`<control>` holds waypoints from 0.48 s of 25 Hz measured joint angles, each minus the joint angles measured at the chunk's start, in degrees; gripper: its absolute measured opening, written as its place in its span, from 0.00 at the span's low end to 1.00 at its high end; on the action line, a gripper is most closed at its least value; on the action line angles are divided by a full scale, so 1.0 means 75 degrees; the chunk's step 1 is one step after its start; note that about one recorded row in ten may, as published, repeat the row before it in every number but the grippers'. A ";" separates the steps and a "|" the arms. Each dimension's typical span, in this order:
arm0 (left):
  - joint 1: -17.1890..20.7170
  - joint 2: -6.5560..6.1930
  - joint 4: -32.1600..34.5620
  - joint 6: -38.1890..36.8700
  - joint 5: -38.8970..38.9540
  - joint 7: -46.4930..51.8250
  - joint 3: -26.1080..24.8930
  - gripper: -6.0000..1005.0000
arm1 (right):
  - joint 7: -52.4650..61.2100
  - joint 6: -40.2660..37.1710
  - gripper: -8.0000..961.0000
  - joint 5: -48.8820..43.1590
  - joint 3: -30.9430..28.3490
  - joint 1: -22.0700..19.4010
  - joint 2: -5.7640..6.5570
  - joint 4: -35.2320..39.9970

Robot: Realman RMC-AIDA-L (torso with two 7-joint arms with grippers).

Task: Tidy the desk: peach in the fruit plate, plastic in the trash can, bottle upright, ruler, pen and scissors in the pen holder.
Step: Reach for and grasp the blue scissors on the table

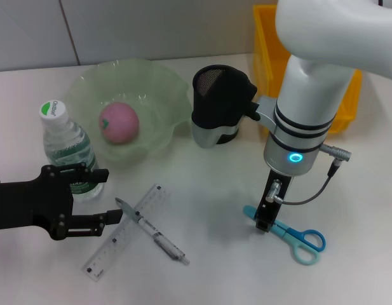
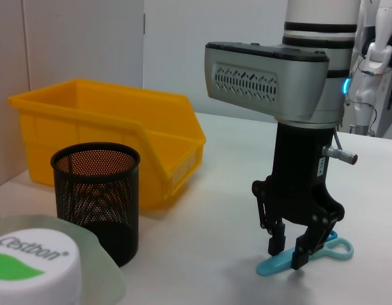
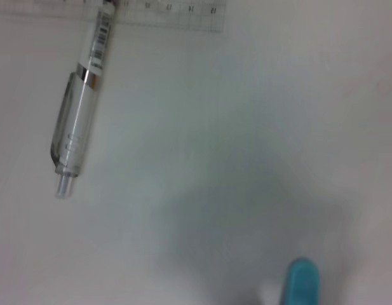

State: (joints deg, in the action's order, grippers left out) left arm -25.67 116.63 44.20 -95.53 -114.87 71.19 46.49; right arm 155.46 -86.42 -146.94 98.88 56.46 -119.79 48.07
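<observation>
while flat on the desk (image 1: 221, 267), scissors (image 1: 291, 235): sheath tip toward the pen (image 1: 151, 232)

Pink peach (image 1: 119, 122) in a pale green see-through fruit plate (image 1: 159, 89). Bright yellow trash can (image 2: 107, 130), black mesh pen holder (image 2: 98, 194). Light blue scissors (image 1: 296, 236) with a darker blue loop. Clear ruler (image 1: 126, 231) with fine black marks, grey-and-clear pen (image 1: 151, 231). White desk (image 1: 221, 267).

White arm, black gripper (image 1: 264, 223)
</observation>
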 joint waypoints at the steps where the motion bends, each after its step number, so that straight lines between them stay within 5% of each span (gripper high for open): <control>1: 0.0000 0.0000 0.0000 0.0000 0.0000 0.0000 0.0000 0.78 | 0.0001 0.0001 0.30 0.0000 0.0000 -0.0002 0.0000 0.0000; 12: 0.0000 0.0000 0.0000 0.0000 0.0000 0.0001 0.0000 0.77 | 0.0002 0.0029 0.30 -0.0014 0.0012 -0.0029 0.0000 0.0000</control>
State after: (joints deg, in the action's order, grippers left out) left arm -25.67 116.63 44.20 -95.53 -114.87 71.19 46.49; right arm 155.48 -86.20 -147.05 98.96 56.24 -119.79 48.07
